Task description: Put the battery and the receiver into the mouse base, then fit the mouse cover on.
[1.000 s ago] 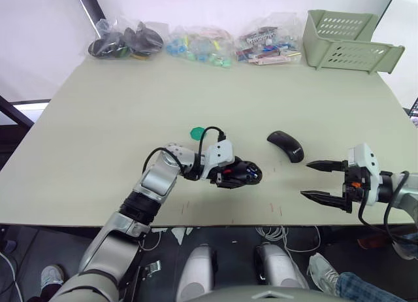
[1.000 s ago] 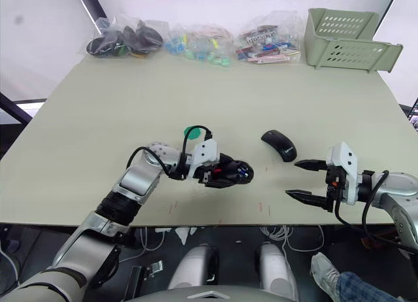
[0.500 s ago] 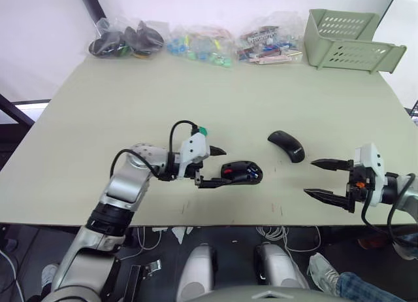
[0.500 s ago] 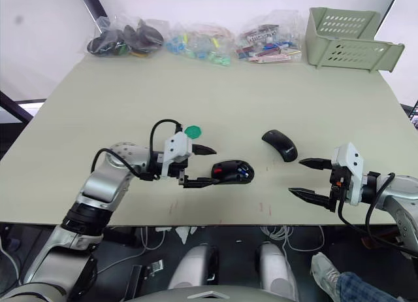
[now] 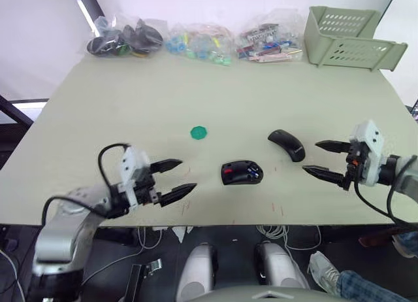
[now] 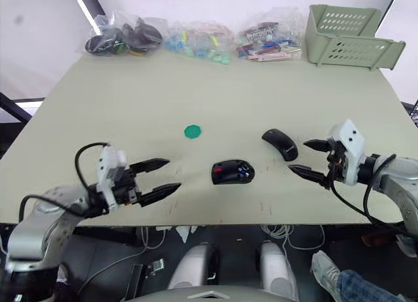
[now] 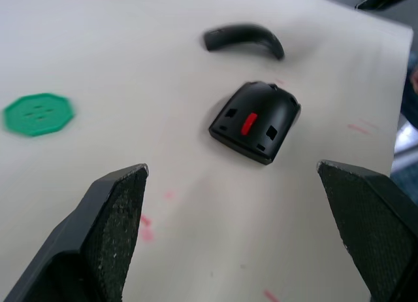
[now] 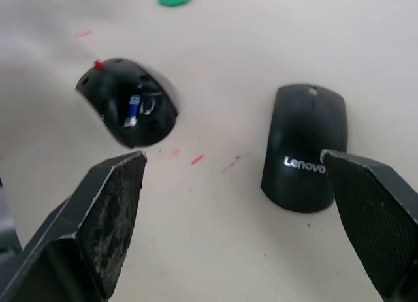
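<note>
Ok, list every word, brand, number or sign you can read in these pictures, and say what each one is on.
"Lenovo": white lettering on the glossy top of the mouse cover, lying on the table.
Packets in the clear bags at the table's far edge carry print, but it is too small to read.
The green disc bears only small slots, no text.
Nothing readable on the mouse base or the battery inside it.

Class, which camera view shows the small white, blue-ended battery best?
The right wrist view: there the small white, blue-ended battery lies visibly inside a recess of the black oval mouse base. The eye views give only a blue speck; the left wrist view sees the base's end, not the battery.
</note>
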